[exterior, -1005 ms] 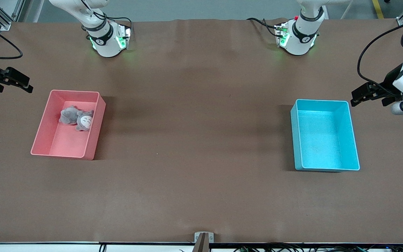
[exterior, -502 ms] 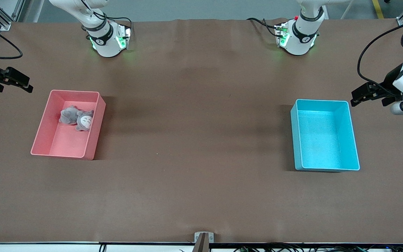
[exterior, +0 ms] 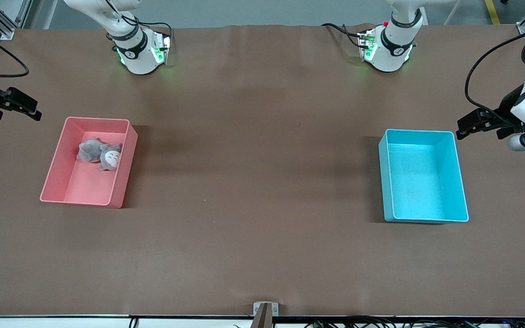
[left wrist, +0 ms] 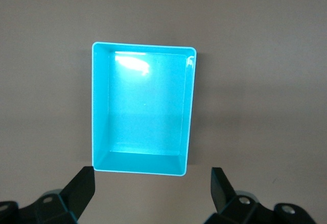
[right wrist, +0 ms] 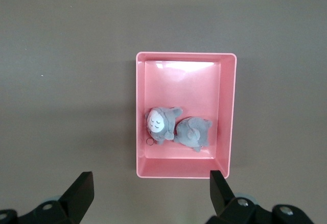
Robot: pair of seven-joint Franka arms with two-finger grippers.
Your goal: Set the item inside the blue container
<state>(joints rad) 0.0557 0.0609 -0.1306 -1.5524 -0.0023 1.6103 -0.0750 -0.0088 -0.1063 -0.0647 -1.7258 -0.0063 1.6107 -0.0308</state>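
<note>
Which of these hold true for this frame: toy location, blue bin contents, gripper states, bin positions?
1. The grey plush toy lies in the pink bin. True.
2. The blue container holds an item. False: it holds nothing.
3. The right gripper is shut on the toy. False: it is open, holding nothing.
4. The left gripper is open. True.
5. The two bins touch. False: they sit apart, at the two ends of the table.

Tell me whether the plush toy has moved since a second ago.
No. The plush toy lies at the same spot in the pink bin.
</note>
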